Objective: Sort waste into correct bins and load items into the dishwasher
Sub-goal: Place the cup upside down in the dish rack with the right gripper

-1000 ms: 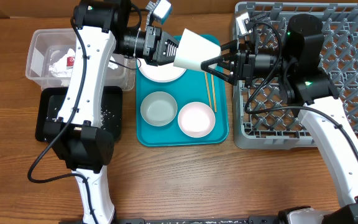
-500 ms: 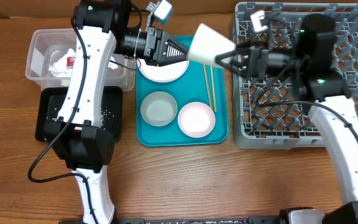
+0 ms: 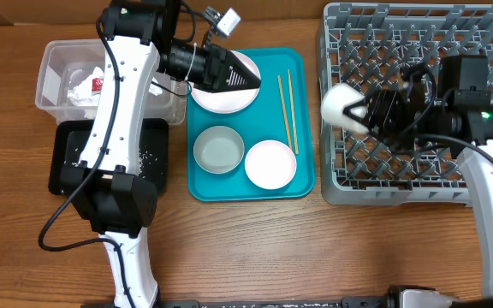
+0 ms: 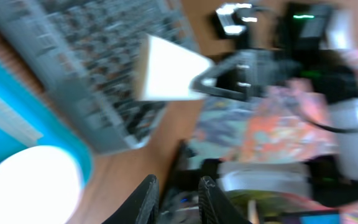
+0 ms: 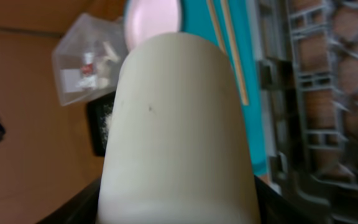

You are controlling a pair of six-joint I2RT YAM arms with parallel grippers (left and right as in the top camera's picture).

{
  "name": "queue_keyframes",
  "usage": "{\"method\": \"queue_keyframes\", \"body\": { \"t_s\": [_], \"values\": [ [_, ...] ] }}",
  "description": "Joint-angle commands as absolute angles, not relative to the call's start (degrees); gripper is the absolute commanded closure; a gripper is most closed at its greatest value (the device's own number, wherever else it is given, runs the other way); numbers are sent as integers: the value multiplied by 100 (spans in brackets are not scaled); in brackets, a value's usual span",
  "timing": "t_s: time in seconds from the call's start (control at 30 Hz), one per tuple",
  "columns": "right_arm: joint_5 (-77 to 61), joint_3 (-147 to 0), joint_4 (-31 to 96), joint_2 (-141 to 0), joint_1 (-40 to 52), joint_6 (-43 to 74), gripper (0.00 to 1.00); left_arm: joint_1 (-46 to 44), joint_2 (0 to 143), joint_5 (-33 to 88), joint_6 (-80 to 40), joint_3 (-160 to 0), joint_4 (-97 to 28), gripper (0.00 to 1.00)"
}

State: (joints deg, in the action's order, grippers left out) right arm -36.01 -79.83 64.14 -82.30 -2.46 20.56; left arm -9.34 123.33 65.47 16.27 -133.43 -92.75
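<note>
A small white cup (image 3: pixel 341 104) lies on its side in my right gripper (image 3: pixel 363 109), which is starting to open just above the left edge of the grey dishwasher rack (image 3: pixel 486 184). In the right wrist view the cup (image 5: pixel 179 118) fills the frame between dark fingers. My left gripper (image 3: pixel 252 81) hovers over the white plate (image 3: pixel 221 99), its jaws a little open and empty (image 4: pixel 178 182). Two white bowls (image 3: pixel 218 150) (image 3: pixel 270 164) and the chopsticks (image 3: pixel 286 111) lie on the teal tray (image 3: pixel 306 184). The left wrist view is blurred and shows the cup (image 4: pixel 163 71) far off.
A clear tub (image 3: pixel 51 85) at the far left holds white napkins (image 3: pixel 82 85) and a red wrapper (image 3: pixel 98 84). In front of it a black tray (image 3: pixel 65 167) carries scattered rice grains (image 3: pixel 148 158). The left arm's white links cross over both bins.
The cup passed from my left gripper to my right one, which carried it right from over the teal tray to the rack's edge. My left gripper opened a little and stayed over the plate.
</note>
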Motion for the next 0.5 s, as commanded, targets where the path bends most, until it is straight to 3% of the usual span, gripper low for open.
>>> {"method": "queue_keyframes", "body": {
  "t_s": [0.0,0.23,0.47],
  "values": [
    [-1651,-8742,7096,-7931,126,1957,41,-941,12250,5050,1291,-13349,-9174,75],
    [-344,-8958,8407,-8154,740,2414,38,-943,12250,2838,152,-13349,-9039,78],
    [-325,-8908,8842,-8917,792,2403,35,-945,12250,2589,60,-13349,-8971,78]
  ]
}}
